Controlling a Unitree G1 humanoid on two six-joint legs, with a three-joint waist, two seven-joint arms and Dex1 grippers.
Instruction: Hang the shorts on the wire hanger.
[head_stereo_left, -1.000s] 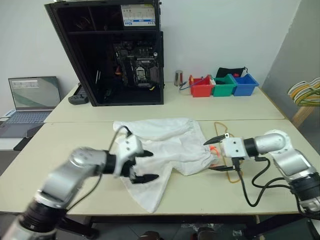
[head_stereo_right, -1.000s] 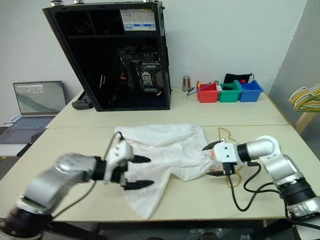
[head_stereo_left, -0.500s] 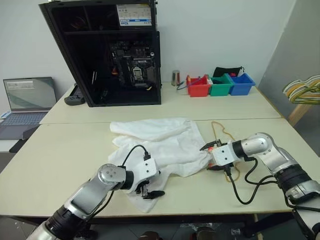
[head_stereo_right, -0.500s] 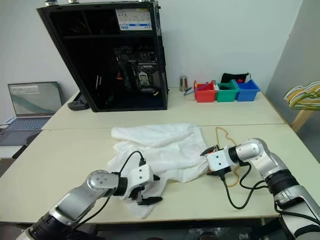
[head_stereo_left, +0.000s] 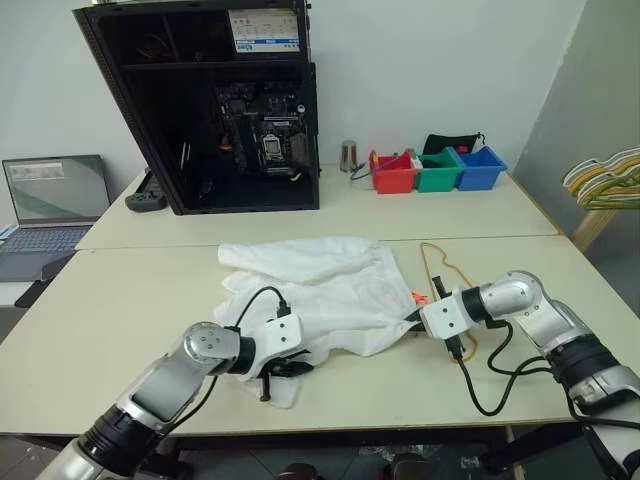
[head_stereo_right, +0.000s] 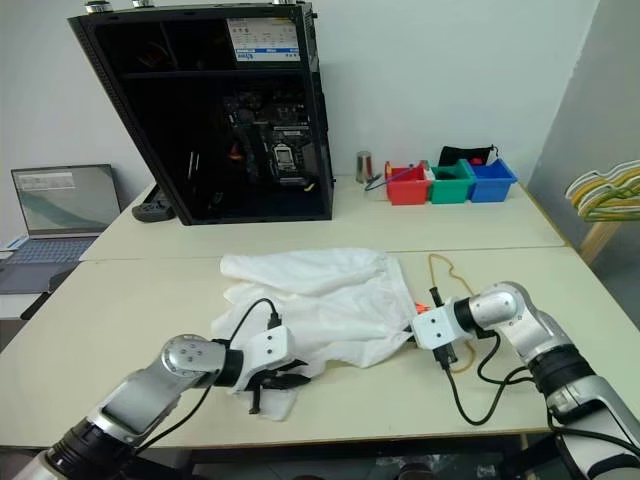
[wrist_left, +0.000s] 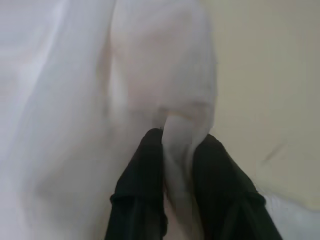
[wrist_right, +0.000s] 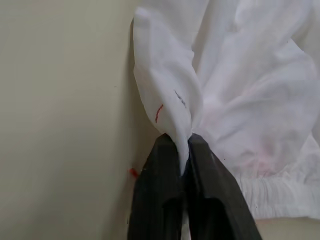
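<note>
Now, with the left gripper (wrist_left: 177, 145) and right gripper (wrist_right: 184, 145) each clamped on a fold of the shorts (head_stereo_left: 320, 285), lift both evenly; spread the cloth before nearing the wire hanger (head_stereo_left: 440, 262) just beyond the right gripper

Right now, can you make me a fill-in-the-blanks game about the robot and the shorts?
1. Both grippers are pinching the white ____.
2. The wire hanger lies flat on the ____, beside the right gripper.
3. Among the three little bins at the back, the green bin sits between the red bin and the ____ one.
4. The left gripper has its fingers ____ on the fabric.

Missing words: shorts; table; blue; shut
</note>
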